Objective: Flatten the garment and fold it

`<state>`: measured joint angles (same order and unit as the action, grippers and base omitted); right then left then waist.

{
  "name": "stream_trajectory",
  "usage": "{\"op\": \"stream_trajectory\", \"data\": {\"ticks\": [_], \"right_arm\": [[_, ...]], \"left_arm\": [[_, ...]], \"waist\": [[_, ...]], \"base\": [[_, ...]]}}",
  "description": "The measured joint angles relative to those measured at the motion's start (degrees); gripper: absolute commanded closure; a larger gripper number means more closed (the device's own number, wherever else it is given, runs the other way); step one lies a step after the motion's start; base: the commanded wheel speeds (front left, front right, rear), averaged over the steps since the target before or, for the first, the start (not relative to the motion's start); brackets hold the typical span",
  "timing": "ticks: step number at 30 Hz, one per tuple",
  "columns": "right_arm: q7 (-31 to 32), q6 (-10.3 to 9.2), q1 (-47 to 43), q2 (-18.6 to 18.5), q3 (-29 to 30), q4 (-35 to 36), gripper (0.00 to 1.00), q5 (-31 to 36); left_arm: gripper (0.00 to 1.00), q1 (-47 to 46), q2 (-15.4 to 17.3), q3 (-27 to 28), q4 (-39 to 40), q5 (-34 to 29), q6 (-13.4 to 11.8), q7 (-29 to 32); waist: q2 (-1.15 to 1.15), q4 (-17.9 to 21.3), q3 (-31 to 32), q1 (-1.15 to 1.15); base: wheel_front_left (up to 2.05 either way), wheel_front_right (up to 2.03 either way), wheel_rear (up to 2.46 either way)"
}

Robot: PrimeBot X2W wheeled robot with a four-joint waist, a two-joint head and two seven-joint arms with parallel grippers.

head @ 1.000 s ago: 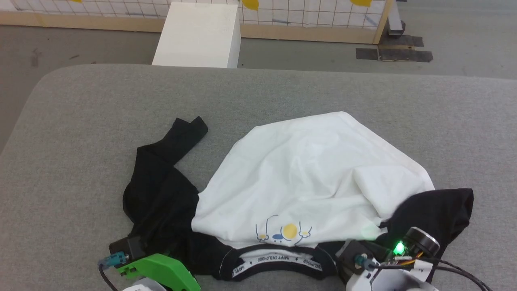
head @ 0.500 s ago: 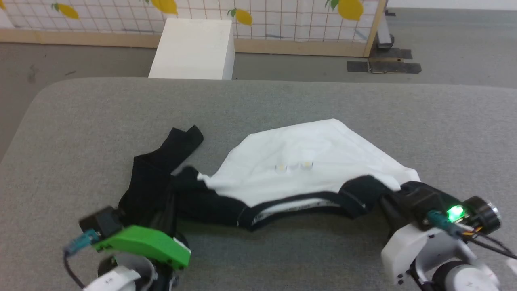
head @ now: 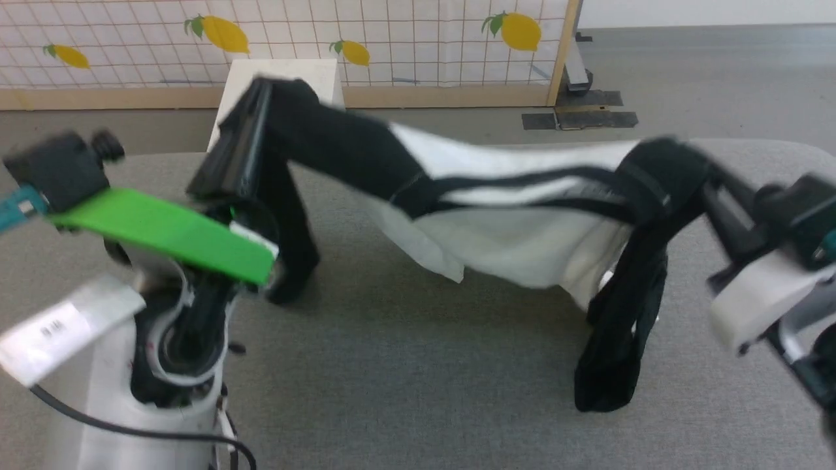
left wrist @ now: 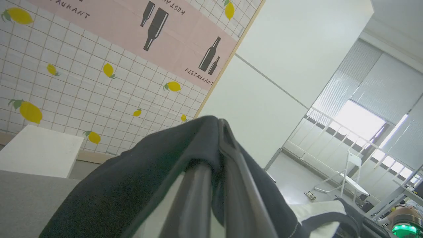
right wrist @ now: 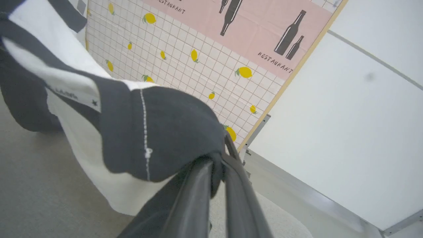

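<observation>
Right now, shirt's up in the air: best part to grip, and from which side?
The black shoulders on either side of the collar, probably from the neck edge. There the left gripper and right gripper are shut, and the shirt hangs spread between them, sleeves dangling, white body below.

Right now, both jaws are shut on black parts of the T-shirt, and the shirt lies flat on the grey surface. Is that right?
Not quite. The garment is not lying flat: the head view shows its body held up above the grey surface, hanging stretched between the left gripper and the right gripper. Both jaws are indeed shut on its black parts.
</observation>
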<state>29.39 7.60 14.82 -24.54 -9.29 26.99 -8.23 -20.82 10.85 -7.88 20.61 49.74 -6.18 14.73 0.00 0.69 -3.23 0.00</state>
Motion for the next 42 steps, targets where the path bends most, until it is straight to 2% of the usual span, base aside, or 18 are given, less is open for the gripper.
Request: {"op": "stream_trajectory", "data": {"ticks": [4, 9, 13, 17, 21, 24, 28, 34, 38, 42], "right_arm": [[2.8, 0.00, 7.7, -4.0, -0.1, -1.5, 1.00, -2.6], [3.9, 0.00, 21.1, -8.7, -4.2, -9.8, 1.00, -5.7], [2.6, 0.01, 33.7, -10.8, -9.0, -17.2, 1.00, -6.8], [-0.7, 0.02, 48.7, -10.6, -13.1, -25.1, 1.00, -6.4], [-4.8, 0.03, 62.1, -8.5, -14.6, -32.3, 1.00, -3.8], [-8.5, 0.05, 70.1, -6.4, -14.7, -36.5, 1.00, -0.4], [-13.3, 0.23, 78.0, -4.0, -14.1, -41.7, 1.00, 3.7], [-14.8, 0.29, 78.4, -2.3, -16.3, -48.6, 1.00, 1.5], [-12.7, 0.29, 70.1, -2.9, -20.1, -50.4, 1.00, -4.3], [-9.2, 0.29, 58.8, -5.8, -24.2, -47.8, 1.00, -11.2]], "left_arm": [[1.00, -6.9, 0.1, 1.0, -0.8, 1.8, -1.5, 3.0], [1.00, -17.1, 0.1, 2.8, -6.9, 3.2, -3.9, 5.4], [1.00, -26.3, 0.4, 4.3, -13.1, 3.3, -5.8, 6.3], [1.00, -36.8, 1.9, 5.7, -20.1, 1.7, -7.3, 5.7], [1.00, -46.5, 2.1, 7.5, -25.7, 0.9, -8.5, 2.5], [1.00, -52.3, 1.9, 9.0, -28.9, 0.6, -8.4, -0.6], [1.00, -56.9, 1.8, 9.7, -32.2, 0.6, -6.9, -3.4], [1.00, -54.8, 2.4, 8.4, -37.1, 0.3, -3.7, -3.7], [1.00, -46.2, 4.0, 5.4, -40.5, -1.6, -1.3, -1.8], [1.00, -37.0, 6.2, 1.5, -41.8, -4.2, 1.0, -0.1]], "waist": [[0.00, 0.5, -1.2, 0.00], [0.00, 1.1, -4.3, 0.00], [0.00, 1.3, -7.8, 0.00], [0.00, 1.6, -12.4, 0.01], [0.00, 1.8, -17.3, 0.01], [0.00, 1.9, -20.8, 0.01], [0.00, 1.8, -24.8, 0.02], [0.00, 0.9, -27.4, 0.02], [0.00, 0.4, -26.2, 0.02], [0.00, 0.3, -24.0, 0.01]], "base": [[0.00, 0.00, 0.00], [0.00, 0.00, 0.00], [0.00, 0.00, 0.00], [0.00, 0.00, 0.00], [0.00, 0.00, 0.00], [0.00, 0.00, 0.00], [0.00, 0.00, 0.00], [0.00, 0.00, 0.00], [0.00, 0.00, 0.00], [0.00, 0.00, 0.00]]}}
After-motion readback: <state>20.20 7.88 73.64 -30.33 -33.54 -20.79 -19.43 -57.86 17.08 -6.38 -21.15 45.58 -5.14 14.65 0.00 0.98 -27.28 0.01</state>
